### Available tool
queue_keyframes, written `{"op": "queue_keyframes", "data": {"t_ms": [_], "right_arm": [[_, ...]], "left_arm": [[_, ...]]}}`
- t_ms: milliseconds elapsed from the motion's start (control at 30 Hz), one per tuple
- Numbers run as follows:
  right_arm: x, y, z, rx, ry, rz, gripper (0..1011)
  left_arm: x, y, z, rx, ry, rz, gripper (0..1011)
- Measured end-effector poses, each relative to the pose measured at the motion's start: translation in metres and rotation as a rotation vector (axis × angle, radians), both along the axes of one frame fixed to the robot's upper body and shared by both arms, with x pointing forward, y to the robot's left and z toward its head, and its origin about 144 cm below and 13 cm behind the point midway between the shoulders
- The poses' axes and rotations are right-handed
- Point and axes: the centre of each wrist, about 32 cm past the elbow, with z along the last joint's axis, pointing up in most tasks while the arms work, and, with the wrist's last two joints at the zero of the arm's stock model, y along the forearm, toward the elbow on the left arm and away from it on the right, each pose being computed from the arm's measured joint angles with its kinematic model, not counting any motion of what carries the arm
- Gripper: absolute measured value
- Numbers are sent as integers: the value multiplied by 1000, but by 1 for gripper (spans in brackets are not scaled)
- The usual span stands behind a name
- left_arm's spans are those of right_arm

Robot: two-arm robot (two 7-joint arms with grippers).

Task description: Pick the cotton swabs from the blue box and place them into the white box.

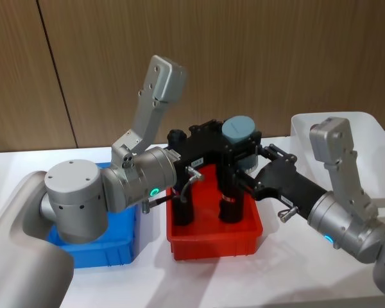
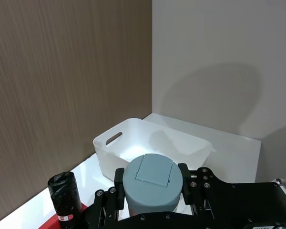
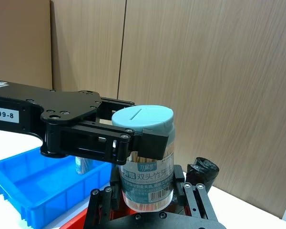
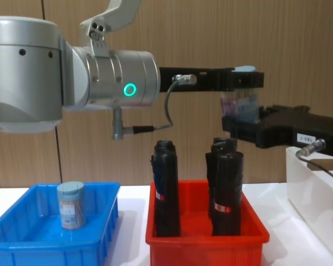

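Note:
One jar of cotton swabs (image 1: 237, 128), clear with a pale blue-grey lid, hangs in the air above the red bin. My left gripper (image 1: 234, 142) reaches in from the left and is shut on it just under the lid (image 3: 143, 118). From the right, my right gripper (image 1: 249, 163) is closing on the jar's lower part (image 3: 147, 188). A second jar of cotton swabs (image 4: 71, 205) stands in the blue box (image 4: 22, 244) at the left. The white box (image 1: 366, 125) stands at the far right, beyond the right arm.
Under the held jar sits a red bin (image 4: 205, 249), with tall black cylinders (image 4: 166, 188) upright in it. A wooden wall runs behind the white table. The left arm's elbow (image 1: 77, 199) hangs over the blue box (image 1: 109, 250).

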Motion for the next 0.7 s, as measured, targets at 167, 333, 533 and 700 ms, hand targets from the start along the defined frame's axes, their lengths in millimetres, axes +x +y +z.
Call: {"op": "queue_keyframes", "data": {"t_ms": [167, 333, 533, 700], "right_arm": [[-1, -1, 1, 5, -7, 3, 639], [-2, -1, 2, 7, -13, 6, 639], [-4, 1, 4, 14, -30, 15, 639], [-5, 2, 4, 15, -33, 14, 639]], "left_arm": [[0, 0, 0, -2, -3, -2, 670], [0, 0, 1, -2, -3, -2, 670], [0, 0, 0, 5, 1, 1, 738], [0, 0, 0, 5, 1, 1, 868]]}}
